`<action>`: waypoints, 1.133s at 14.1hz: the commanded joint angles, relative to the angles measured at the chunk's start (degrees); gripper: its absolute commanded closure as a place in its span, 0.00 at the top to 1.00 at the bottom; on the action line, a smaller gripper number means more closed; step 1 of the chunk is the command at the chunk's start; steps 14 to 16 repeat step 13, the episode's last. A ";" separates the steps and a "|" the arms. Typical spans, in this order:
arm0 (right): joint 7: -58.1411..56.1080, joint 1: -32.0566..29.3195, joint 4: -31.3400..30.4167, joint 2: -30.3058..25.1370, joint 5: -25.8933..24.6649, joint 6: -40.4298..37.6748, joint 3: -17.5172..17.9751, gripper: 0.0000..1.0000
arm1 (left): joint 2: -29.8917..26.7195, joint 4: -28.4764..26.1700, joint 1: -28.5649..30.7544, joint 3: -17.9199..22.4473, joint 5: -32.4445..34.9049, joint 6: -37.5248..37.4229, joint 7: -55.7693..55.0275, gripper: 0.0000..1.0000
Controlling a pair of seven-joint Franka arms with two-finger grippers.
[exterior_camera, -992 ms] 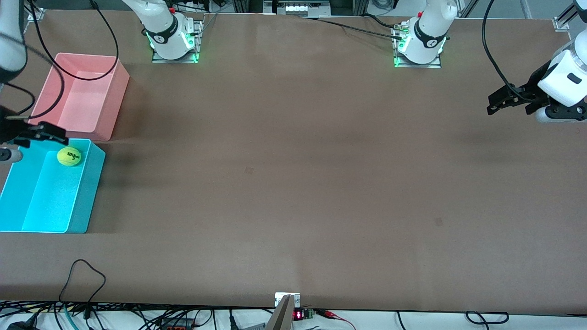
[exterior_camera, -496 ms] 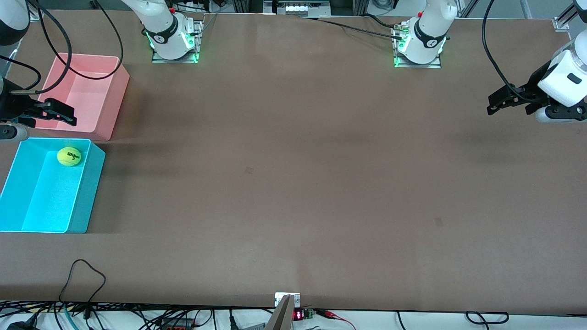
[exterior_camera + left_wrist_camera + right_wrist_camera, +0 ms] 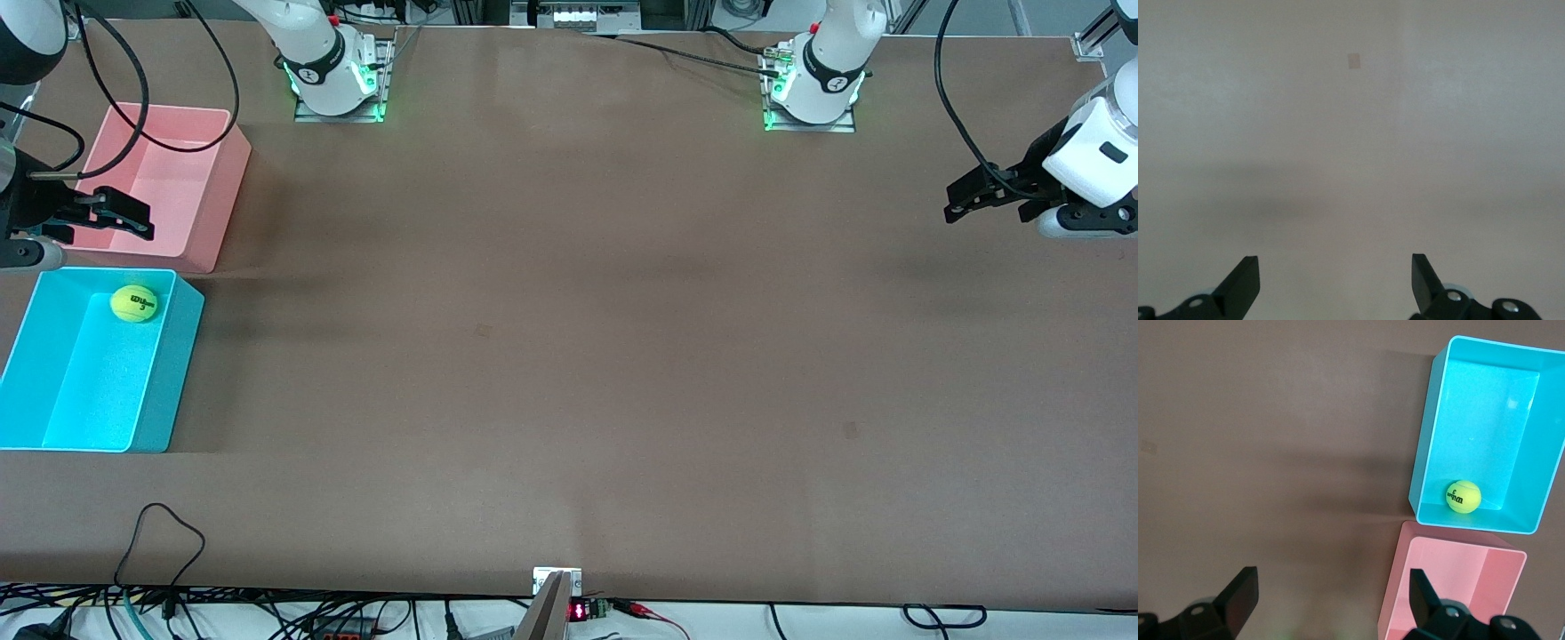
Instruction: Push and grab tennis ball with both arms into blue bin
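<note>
Tennis ball in blue bin corner, pink bin touching alongside, right claw spread wide

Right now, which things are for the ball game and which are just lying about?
For the job:
fuzzy yellow-green tennis ball, inside the bright blue plastic bin
right tool, open, over the pink bin
left tool, open, waiting

Lying about:
pink plastic bin
looped black cable
</note>
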 commanded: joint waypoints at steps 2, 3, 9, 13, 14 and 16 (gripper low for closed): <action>0.33 0.39 -0.70 -1.10 0.12 -0.58 -1.51 1.00 | 0.42 1.16 0.17 -0.01 -0.45 -0.37 0.31 1.00; 0.33 -0.23 -0.79 -1.10 0.12 -0.58 -1.25 1.00 | 0.42 1.16 0.17 -0.01 -0.45 0.07 0.31 1.00; 0.25 -3.56 -0.88 -1.10 0.21 -0.67 1.64 1.00 | 0.42 1.16 0.17 -0.01 -0.54 0.07 0.31 1.00; 0.34 -4.46 -0.88 -1.01 0.21 -0.67 3.06 1.00 | 0.33 1.16 0.17 -0.01 -0.63 -0.11 0.31 1.00; 0.34 -4.46 -0.88 -1.01 0.21 -0.67 3.06 1.00 | 0.33 1.16 0.17 -0.01 -0.63 -0.11 0.31 1.00; 0.34 -4.46 -0.88 -1.01 0.21 -0.67 3.06 1.00 | 0.33 1.16 0.17 -0.01 -0.63 -0.11 0.31 1.00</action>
